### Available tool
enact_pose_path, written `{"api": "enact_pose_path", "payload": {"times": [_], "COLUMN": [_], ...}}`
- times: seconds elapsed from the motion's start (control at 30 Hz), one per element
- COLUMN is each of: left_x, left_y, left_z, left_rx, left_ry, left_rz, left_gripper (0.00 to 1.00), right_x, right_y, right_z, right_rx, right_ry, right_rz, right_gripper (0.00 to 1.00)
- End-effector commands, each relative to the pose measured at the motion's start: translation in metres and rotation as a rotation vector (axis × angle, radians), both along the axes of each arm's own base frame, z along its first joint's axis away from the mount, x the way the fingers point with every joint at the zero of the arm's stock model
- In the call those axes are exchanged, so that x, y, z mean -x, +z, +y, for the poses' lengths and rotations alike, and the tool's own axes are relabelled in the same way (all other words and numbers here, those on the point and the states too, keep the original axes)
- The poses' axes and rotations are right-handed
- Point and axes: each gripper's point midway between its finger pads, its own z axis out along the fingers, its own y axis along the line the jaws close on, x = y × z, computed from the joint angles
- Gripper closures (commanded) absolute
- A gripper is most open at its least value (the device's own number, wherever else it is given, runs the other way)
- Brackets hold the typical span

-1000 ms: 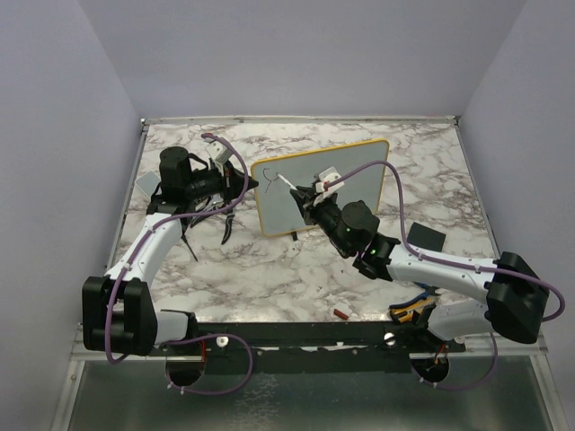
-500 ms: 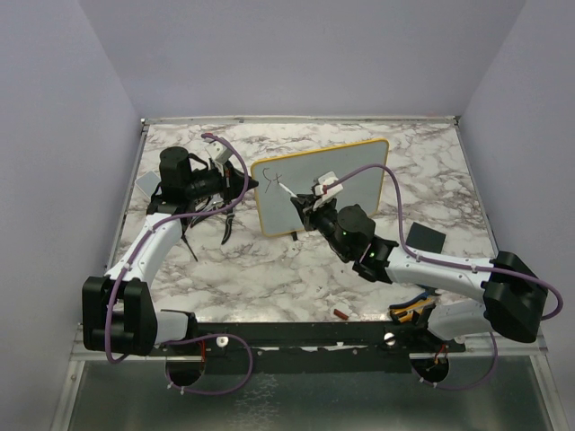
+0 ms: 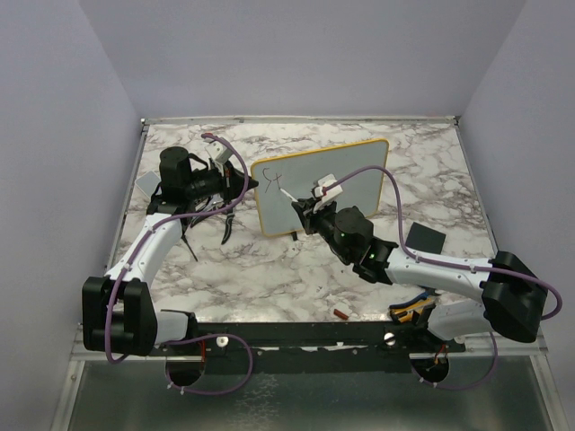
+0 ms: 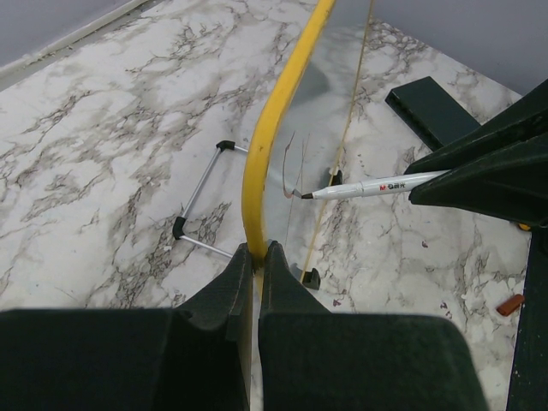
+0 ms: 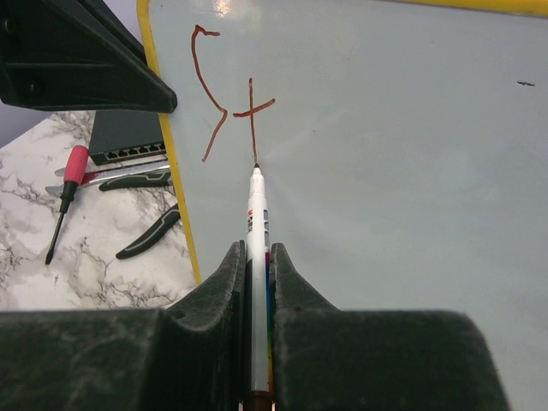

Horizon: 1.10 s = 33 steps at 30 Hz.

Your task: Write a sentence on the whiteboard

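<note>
The whiteboard (image 3: 346, 175), pale with a yellow frame (image 4: 278, 111), stands tilted on the marble table. My left gripper (image 4: 258, 248) is shut on the board's left edge, level with its upper part. My right gripper (image 5: 255, 248) is shut on a white marker (image 5: 257, 231), which points up at the whiteboard (image 5: 385, 171). The marker's tip touches the bottom of a "t". The sentence (image 5: 231, 103) reads only "St", in thin reddish-brown strokes near the board's top left corner. From above, the marker (image 3: 289, 195) sits just below the sentence (image 3: 272, 181).
A dark square slab (image 3: 425, 237) lies right of the board. Left of the board lie a red-handled screwdriver (image 5: 67, 193), dark pliers (image 5: 150, 231) and a black box with ports (image 5: 128, 141). A small red piece (image 3: 341, 313) lies near the front edge. The board's wire stand (image 4: 199, 193) rests behind it.
A "t" has been drawn after the "S"; the marker tip came down its stem, and the right gripper shifted slightly down. The left gripper has kept its hold on the board.
</note>
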Motion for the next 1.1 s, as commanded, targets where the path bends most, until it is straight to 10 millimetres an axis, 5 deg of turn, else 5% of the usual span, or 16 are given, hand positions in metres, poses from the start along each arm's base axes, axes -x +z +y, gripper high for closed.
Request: {"api": "enact_pose_path", "payload": {"times": [0.0, 0.3, 0.6, 1.07], "left_x": [-0.001, -0.002, -0.003, -0.004], "left_y": [-0.014, -0.014, -0.014, -0.016], "left_z": [0.005, 0.006, 0.007, 0.007], "left_rx": [-0.045, -0.047, -0.050, -0.051], "left_ry": [0.038, 0.044, 0.051, 0.053], "left_rz": [0.010, 0.010, 0.008, 0.012], "left_gripper": [1.00, 1.00, 1.00, 1.00], "right_x": [-0.005, -0.008, 0.014, -0.003], "right_y": [-0.012, 0.008, 0.050, 0.042], "right_z": [-0.008, -0.013, -0.017, -0.010], "right_rx": [0.026, 0.018, -0.071, -0.015], "right_ry": [-0.054, -0.075, 0.021, -0.027], "right_rz": [0.023, -0.020, -0.081, -0.103], "right_gripper": [0.99, 0.99, 1.00, 0.99]}}
